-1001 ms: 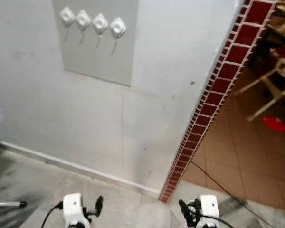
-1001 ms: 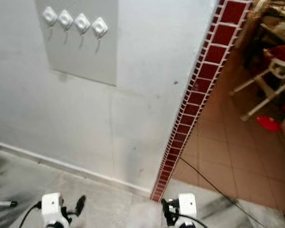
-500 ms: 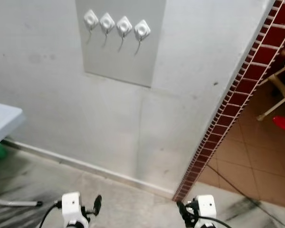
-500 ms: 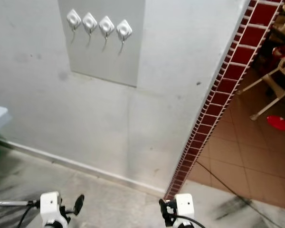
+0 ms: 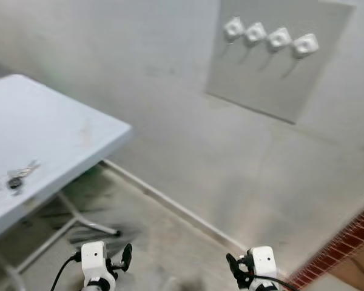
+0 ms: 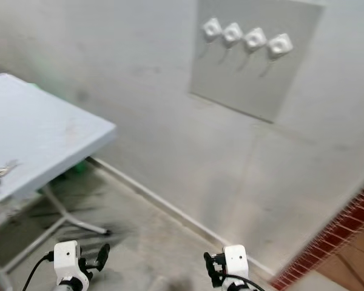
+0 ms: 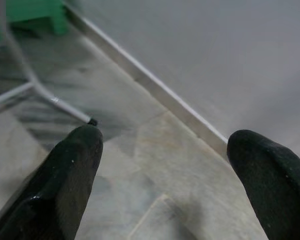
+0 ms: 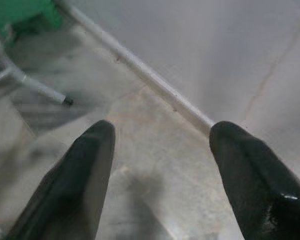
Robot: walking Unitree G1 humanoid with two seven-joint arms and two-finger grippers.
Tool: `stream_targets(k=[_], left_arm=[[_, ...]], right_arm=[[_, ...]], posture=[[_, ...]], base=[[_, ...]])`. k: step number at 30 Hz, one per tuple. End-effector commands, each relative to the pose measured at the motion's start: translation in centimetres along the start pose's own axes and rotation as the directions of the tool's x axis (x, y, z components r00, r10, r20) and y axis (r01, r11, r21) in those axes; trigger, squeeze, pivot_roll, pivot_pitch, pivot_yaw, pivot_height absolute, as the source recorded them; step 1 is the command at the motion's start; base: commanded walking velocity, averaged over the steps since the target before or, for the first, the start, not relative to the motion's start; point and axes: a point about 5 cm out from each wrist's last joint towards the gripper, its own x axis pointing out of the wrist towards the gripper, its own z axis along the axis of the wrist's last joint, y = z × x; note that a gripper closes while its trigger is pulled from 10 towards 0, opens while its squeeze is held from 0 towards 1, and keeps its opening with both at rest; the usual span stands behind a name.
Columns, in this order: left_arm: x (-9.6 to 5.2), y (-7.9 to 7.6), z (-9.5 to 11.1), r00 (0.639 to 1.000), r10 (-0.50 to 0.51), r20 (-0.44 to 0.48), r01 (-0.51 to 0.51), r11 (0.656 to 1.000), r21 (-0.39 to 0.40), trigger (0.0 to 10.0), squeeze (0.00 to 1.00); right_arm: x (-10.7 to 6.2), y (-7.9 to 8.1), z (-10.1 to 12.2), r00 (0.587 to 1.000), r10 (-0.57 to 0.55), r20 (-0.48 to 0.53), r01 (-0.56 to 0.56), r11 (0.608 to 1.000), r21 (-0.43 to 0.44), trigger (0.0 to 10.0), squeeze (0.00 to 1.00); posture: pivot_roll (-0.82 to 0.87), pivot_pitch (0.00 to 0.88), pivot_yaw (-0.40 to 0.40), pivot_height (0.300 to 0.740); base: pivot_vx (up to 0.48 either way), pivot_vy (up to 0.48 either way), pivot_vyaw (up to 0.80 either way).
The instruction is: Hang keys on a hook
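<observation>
The wall (image 5: 170, 121) is filling most of the head views, and a grey panel (image 5: 279, 66) on it is carrying four white hooks (image 5: 268, 37) in a row, all of them bare. So nothing of the task is done yet: the keys (image 5: 17, 176) are lying on the white tabletop (image 5: 54, 133) at the robot's left, near its front edge, with a small ring-like thing just beside them that is too blurred to name. Fetching them and bringing them to a hook are both still ahead.

The tabletop's corner is jutting toward the wall, leaving a strip of floor (image 5: 164, 242) between its folding legs and the skirting; that strip looks like the open room for stepping, and the corner and the leg foot look like the edges to mind. A red brick border (image 5: 346, 254) is closing the wall at the right.

The left gripper (image 7: 162, 165) and the right gripper (image 8: 162, 160) are both hanging low over the floor, their fingers spread apart and holding nothing.
</observation>
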Motion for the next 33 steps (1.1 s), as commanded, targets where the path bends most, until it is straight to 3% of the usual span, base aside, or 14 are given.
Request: stream_targets(k=[1, 19, 28, 33], left_arm=[[-0.11, 0.11, -0.23, 1.000, 0.002, -0.016, -0.002, 1.000, 0.010, 10.0, 0.00], [0.16, -0.09, -0.09, 1.000, -0.004, -0.020, 0.004, 1.000, -0.009, 10.0, 0.00], [0.19, -0.08, -0.04, 1.000, -0.003, -0.021, 0.003, 1.000, -0.001, 10.0, 0.00], [0.18, -0.08, -0.08, 1.000, 0.002, -0.024, -0.001, 1.000, 0.018, 10.0, 0.00]], right_arm=[[0.15, -0.02, 0.25, 1.000, -0.003, 0.007, 0.003, 1.000, -0.006, 10.0, 0.00], [0.18, 0.01, 0.26, 1.000, -0.006, 0.007, 0.006, 1.000, -0.017, 10.0, 0.00], [0.13, -0.01, 0.22, 1.000, -0.006, 0.008, 0.006, 1.000, -0.017, 10.0, 0.00], [0.08, -0.04, 0.20, 1.000, -0.006, 0.009, 0.006, 1.000, -0.019, 10.0, 0.00]], posture=[[0.01, 0.000, -0.056, 0.740], [0.01, 0.000, -0.051, 0.740], [0.01, 0.000, -0.050, 0.740], [0.00, 0.000, -0.051, 0.740]], base=[[0.000, 0.000, 0.80], [0.000, 0.000, 0.80], [0.000, 0.338, 0.80], [0.000, 0.000, 0.80]])
